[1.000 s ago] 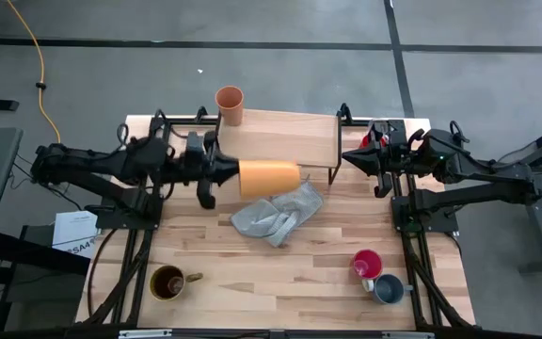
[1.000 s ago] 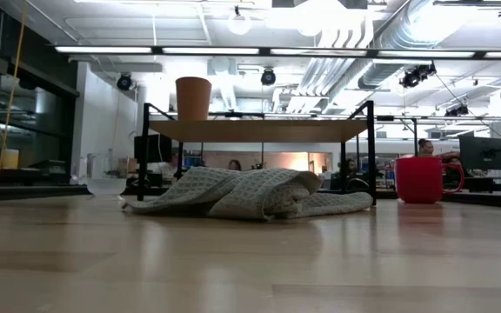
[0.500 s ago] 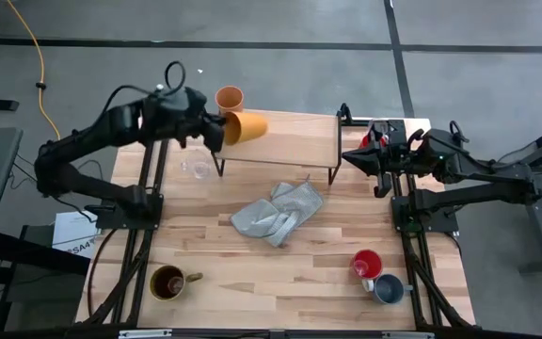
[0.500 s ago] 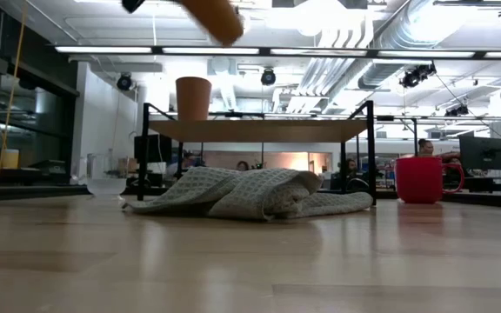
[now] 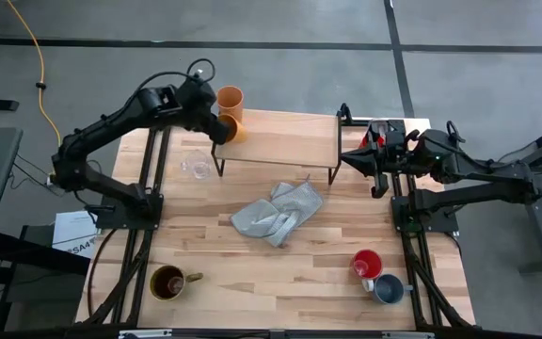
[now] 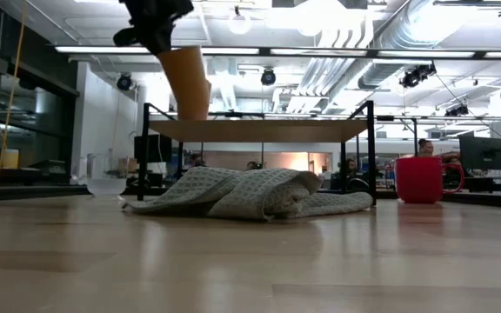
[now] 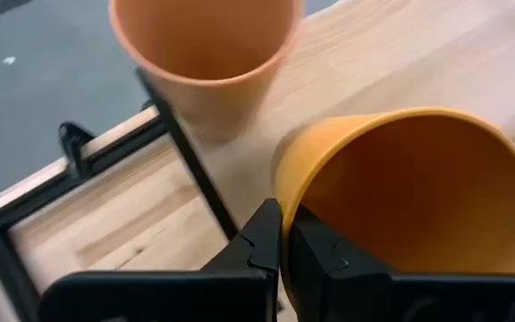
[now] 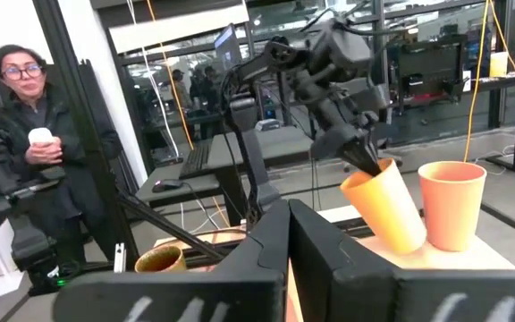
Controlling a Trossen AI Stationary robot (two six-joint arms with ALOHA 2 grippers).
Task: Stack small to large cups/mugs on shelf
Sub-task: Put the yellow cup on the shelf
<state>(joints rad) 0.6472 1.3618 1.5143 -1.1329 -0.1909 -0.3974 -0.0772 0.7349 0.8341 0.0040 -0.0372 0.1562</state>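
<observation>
You see the shelf with a peach tumbler at its left end; beside it, your left gripper pinches the tilted yellow cup. The right gripper waits closed by the shelf's right end.

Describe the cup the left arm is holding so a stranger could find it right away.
Find the low wooden shelf at the table's far edge. At its left end, the left pincer grips a yellow-orange cup. It hangs tilted; the paler peach tumbler beside it stands upright.

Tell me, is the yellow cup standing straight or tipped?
Tipped: the yellow cup leans in the left end effector, beside the upright peach tumbler.
</observation>
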